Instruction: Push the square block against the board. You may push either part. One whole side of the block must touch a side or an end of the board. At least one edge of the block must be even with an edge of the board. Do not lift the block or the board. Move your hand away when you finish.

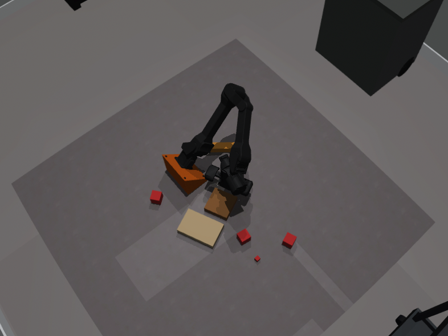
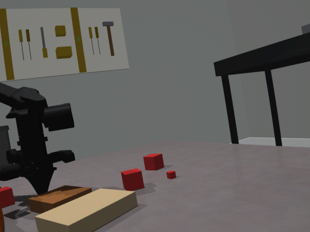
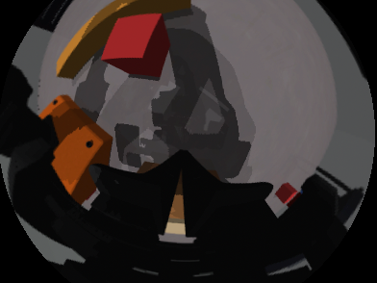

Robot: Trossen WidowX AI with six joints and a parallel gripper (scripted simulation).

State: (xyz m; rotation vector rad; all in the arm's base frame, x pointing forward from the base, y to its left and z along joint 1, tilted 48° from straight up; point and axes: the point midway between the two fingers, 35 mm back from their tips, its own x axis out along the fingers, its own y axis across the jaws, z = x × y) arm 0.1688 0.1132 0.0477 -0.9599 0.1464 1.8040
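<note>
The brown square block [image 1: 219,205] [image 2: 60,196] [image 3: 178,207] lies flat beside the tan board [image 1: 200,228] [image 2: 88,207] [image 3: 175,228]. In the top view its near side faces the board's long side, roughly parallel, with a narrow gap between them. Their right ends look nearly in line; whether exactly even I cannot tell. My gripper [image 2: 42,193] [image 3: 183,153] is shut and empty, pointing down low at the block's far side, away from the board. Its fingertips are hidden in the top view, and I cannot tell whether they touch the block.
Red cubes stand right of the board [image 1: 243,236] [image 2: 132,179] and farther right [image 1: 289,240] [image 2: 153,162], with a tiny cube [image 1: 257,258] [image 2: 170,174]. Another cube [image 1: 156,197] is left. One red cube [image 3: 135,40] stands by the yellow bar [image 1: 223,147] [image 3: 120,14]. The orange base [image 1: 187,181] [image 3: 77,156] is near.
</note>
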